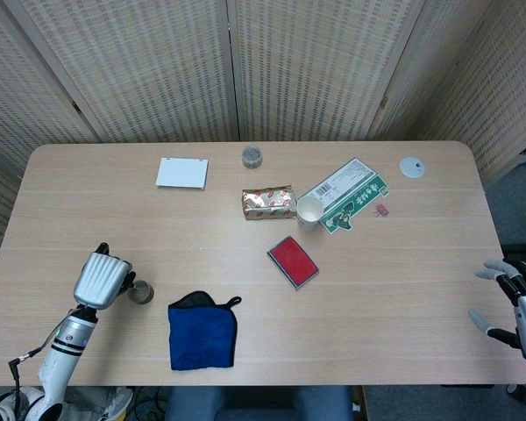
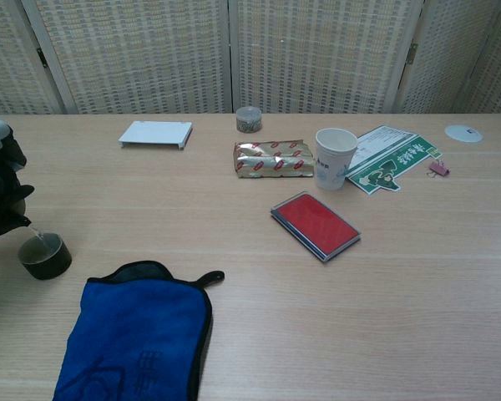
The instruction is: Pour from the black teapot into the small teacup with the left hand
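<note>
My left hand [image 1: 101, 279] grips the black teapot [image 2: 0, 205] at the table's near left corner; in the head view the hand hides nearly all of the pot. The pot is tipped, its spout just above the small dark teacup [image 2: 44, 255], and a thin stream of liquid runs from the spout into the cup. The same teacup [image 1: 141, 293] stands on the table just right of the hand. My right hand [image 1: 522, 307] hangs off the table's near right edge with its fingers spread and nothing in them.
A blue cloth [image 2: 138, 334] lies right of the teacup. Mid-table are a red pad [image 2: 316, 225], a paper cup [image 2: 335, 157], a foil packet [image 2: 274, 159] and a green-and-white carton [image 2: 388, 159]. Further back sit a white box [image 2: 155, 134], a small jar [image 2: 249, 119] and a white disc [image 2: 463, 133].
</note>
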Tool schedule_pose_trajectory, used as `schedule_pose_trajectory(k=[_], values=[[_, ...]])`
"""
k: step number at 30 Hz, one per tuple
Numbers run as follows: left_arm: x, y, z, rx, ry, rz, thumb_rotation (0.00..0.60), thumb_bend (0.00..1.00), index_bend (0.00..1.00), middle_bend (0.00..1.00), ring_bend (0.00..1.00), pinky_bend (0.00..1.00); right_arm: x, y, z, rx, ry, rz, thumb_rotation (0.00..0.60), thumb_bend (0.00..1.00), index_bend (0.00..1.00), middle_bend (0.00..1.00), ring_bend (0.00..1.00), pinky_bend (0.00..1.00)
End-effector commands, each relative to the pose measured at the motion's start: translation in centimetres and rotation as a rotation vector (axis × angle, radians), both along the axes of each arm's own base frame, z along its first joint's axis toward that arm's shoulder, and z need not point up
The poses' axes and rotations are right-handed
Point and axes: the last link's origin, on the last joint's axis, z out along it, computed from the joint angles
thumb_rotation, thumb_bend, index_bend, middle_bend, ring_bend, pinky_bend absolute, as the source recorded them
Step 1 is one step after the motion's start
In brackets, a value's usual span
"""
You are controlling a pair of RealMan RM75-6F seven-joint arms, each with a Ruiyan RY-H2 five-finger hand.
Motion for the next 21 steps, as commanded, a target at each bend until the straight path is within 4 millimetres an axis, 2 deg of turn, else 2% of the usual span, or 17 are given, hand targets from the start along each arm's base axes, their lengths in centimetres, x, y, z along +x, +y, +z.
schedule_pose_trajectory(k=[1,21], values=[[-0.05,-0.03,-0.01,0.002,0.005,-0.003,0.598,0.36,1.0,1.0,0.98,0.44,0.0,0.03,0.0,0.0,0.0,0.0,0.6,0.14,0.33,0.26,0.16,0.22],[-0.21,-0.17,0.07,0.01,0.028,-0.015,0.599,0.36,1.0,1.0,0.98,0.44,0.04,0.14,0.05,-0.002,0.001,0.0,0.6,0.14,0.33,0.26,0.16,0.22]])
